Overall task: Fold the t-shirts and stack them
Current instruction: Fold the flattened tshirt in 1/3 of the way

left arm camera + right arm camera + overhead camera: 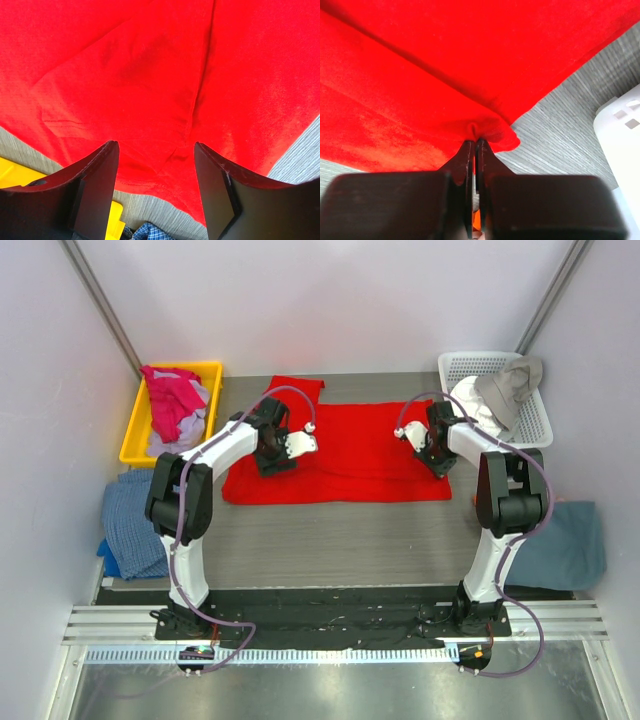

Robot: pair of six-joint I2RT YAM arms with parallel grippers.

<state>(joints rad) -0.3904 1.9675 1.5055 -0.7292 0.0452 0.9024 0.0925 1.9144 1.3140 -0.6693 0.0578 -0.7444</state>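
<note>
1. The bright red short-sleeved cloth t-shirt (pixel 340 455) lies spread flat at the centre of the grey wood-grain table (pixel 340 540), between the two arms. One sleeve points towards the far-left side.
2. The left gripper (pixel 154 148) is released, jaws spread wide. It hangs over the shirt's left part, by a seam and a hem edge, and grasps nothing. Whether the tips touch the cloth cannot be told.
3. The right gripper (pixel 475 146) is clenched, pinching a small bunched bit of the red shirt's edge on its right side. In the right wrist view a folded layer of red cloth lies over another just above the pinch.
4. The yellow plastic bin (pixel 131 448) sits at the far left, near the shirt's sleeve. It holds crumpled magenta-pink and pale lavender garments (pixel 172 400).
5. The white lattice plastic basket (pixel 538 418) sits at the far right, just beside the right gripper. Grey and white crumpled cloths (pixel 505 390) are piled in it and hang over its rim.
6. A blue checked folded cloth (pixel 135 520) lies on the left, on the near side of the yellow bin.
7. A teal folded cloth (pixel 565 545) lies on the right, beside the right arm and well apart from the red shirt.
</note>
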